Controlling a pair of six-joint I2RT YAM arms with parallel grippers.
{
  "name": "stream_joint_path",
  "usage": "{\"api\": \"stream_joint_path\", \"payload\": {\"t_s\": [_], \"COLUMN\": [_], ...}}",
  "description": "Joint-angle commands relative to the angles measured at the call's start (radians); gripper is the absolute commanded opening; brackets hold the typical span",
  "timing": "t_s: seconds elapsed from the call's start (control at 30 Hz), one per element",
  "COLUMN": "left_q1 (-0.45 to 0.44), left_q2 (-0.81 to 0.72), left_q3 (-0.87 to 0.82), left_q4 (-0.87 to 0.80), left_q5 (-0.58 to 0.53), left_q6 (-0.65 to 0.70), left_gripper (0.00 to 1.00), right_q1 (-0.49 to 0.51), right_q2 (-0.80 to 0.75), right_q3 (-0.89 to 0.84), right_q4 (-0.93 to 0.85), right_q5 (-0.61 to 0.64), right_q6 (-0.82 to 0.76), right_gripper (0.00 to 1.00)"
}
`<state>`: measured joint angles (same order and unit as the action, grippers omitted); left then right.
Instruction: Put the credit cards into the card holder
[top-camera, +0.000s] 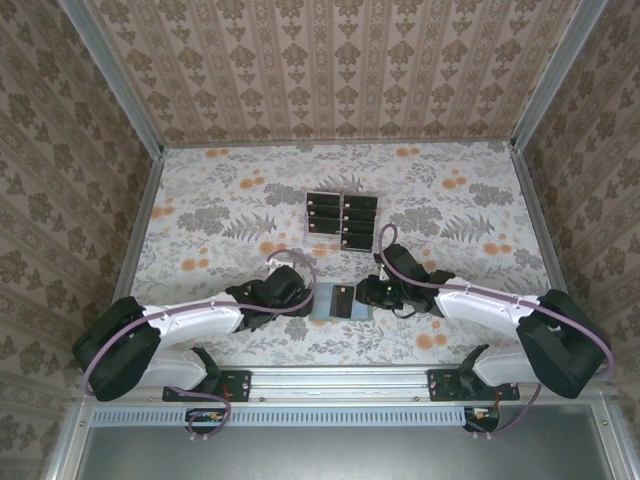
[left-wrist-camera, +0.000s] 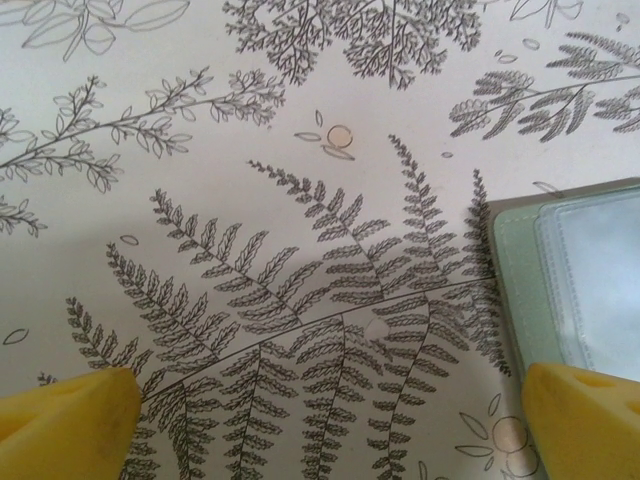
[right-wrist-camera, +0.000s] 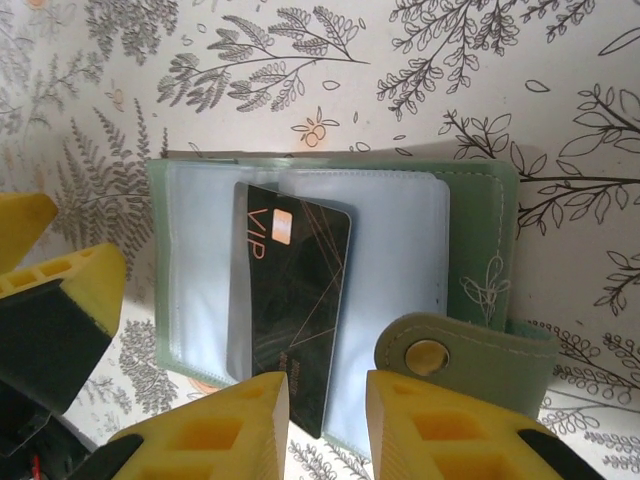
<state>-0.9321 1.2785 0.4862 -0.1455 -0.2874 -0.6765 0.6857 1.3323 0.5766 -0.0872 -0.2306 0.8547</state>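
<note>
The left fingers (left-wrist-camera: 70, 425) stand wide apart over the bench (left-wrist-camera: 250, 150) and hold nothing, one tip just beside the card holder (left-wrist-camera: 515, 270). The right fingers (right-wrist-camera: 450, 435) are drawn close, leaving a narrow gap where the near end of a black credit card (right-wrist-camera: 290, 290) lies. I cannot tell whether they pinch it. The card sits partly inside a clear sleeve (right-wrist-camera: 390, 260) of the open holder. Farther back, more cards (top-camera: 358, 218) stand in a clear rack (top-camera: 323, 242).
</note>
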Motion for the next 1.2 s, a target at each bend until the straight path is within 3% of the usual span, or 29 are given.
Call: {"api": "stream_joint_path", "payload": {"t_s": [0.0,0.4,0.77,1.17], "left_q1": [0.009,0.011,0.011,0.011], "left_q2": [-0.009,0.054,0.102,0.098], "left_q3": [-0.019,-0.026,-0.031,-0.043], "left_q4": [-0.007,0.043,0.081,0.089], "left_q5": [0.011,0.023,0.032,0.035], "left_q6": [0.015,0.006,0.009,0.005], "left_gripper": [1.0,1.0,1.0,1.0], "right_q1": [0.012,0.037,0.055,0.083], "right_q2": [0.046,0.201,0.267,0.298], "right_q3": [0.035,0.097,0.129,0.167], "right_q4": [-0.009,0.051,0.1,0.113], "right_q5": [0.033,0.008,-0.03,-0.042], "right_q6": [-0.005,-0.014,0.003,0.017], "right_gripper": [0.27,0.25,0.16,0.15]}}
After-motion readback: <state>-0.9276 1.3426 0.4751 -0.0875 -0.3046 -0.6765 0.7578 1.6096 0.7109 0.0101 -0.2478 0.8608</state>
